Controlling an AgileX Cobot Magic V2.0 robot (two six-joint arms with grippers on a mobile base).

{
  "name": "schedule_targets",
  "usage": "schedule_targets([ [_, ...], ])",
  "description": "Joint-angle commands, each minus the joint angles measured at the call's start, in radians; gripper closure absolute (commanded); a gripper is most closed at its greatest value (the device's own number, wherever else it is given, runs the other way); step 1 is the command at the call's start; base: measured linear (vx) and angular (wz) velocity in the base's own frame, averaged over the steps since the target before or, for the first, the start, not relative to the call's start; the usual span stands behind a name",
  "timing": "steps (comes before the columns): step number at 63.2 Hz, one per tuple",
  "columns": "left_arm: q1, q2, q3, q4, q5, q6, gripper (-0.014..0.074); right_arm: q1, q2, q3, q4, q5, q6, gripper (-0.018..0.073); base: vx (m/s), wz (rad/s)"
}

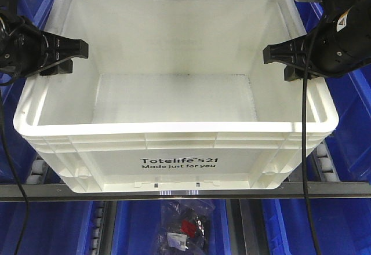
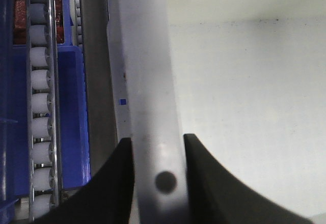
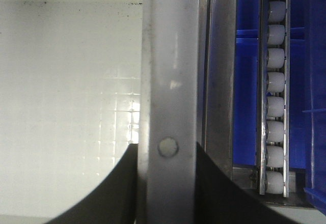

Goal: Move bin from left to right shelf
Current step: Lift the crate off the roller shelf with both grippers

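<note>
Grippers hold bin before roller shelf (image 1: 58,191); other bins (image 1: 355,139) either side; bag (image 1: 185,226) beneath.

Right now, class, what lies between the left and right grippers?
Only the bare inside of the bin, shown in the front view; left gripper and right gripper each clamp a side rim.

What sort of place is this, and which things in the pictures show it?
Most likely a warehouse or stockroom picking area: a white tote is held in front of metal flow-rack shelving with roller tracks, blue bins stand on either side, and bagged goods lie on the level below.
</note>
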Motion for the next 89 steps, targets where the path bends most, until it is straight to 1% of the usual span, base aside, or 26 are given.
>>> schedule_targets([
  [1,0.002,-0.064,-0.041,0.029,-0.086,0.042,0.0461,-0.019,-0.047,-0.035,-0.122,-0.101,0.011,0.0460,0.00,0.00],
  [89,0.002,-0.064,-0.041,0.029,-0.086,0.042,0.0461,-0.019,-0.047,-0.035,-0.122,-0.101,0.011,0.0460,-0.01,0.00],
])
